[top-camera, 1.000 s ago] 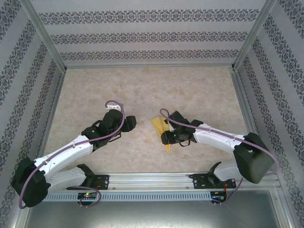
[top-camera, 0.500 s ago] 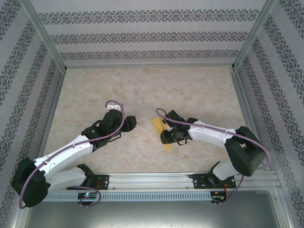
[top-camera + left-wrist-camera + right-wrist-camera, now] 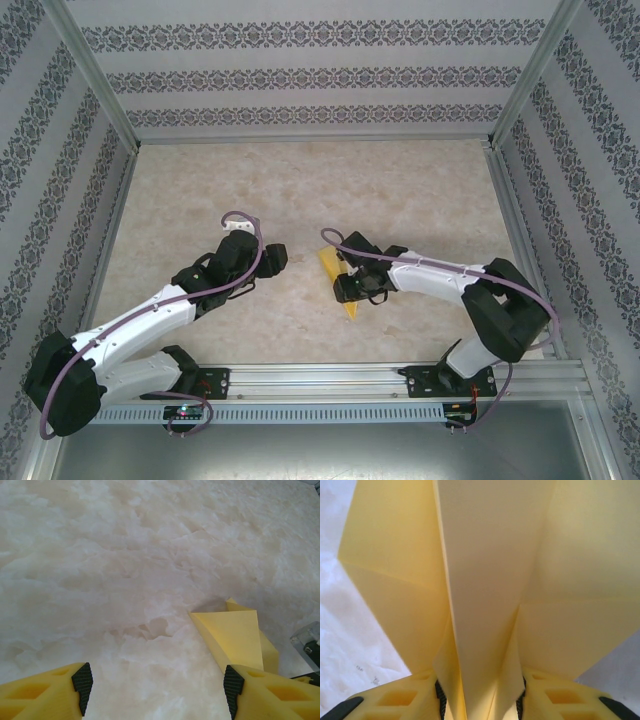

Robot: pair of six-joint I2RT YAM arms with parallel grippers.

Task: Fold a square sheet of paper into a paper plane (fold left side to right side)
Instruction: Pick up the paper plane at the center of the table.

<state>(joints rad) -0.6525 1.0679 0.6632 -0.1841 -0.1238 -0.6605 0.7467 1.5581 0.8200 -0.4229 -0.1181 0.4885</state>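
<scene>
The paper plane (image 3: 333,263) is a folded bright-yellow sheet lying pointed end toward the near edge, just right of the table's middle. My right gripper (image 3: 351,289) reaches in from the right and is part open around it. In the right wrist view the plane's folded layers (image 3: 490,580) stand between the part-open jaws of the right gripper (image 3: 480,702), with the wings spreading out ahead. My left gripper (image 3: 276,258) hovers to the left of the plane, apart from it. In the left wrist view the left gripper (image 3: 157,686) stands open over bare table, the plane (image 3: 235,632) by its right finger.
The marble-patterned tabletop (image 3: 300,180) stretches free behind and to the left. Patterned walls with metal posts (image 3: 95,85) enclose the sides and back. A metal rail (image 3: 320,378) carrying both arm bases runs along the near edge.
The right arm's elbow has swung in and its gripper has shifted slightly left with the paper plane. The left arm has stayed put.
</scene>
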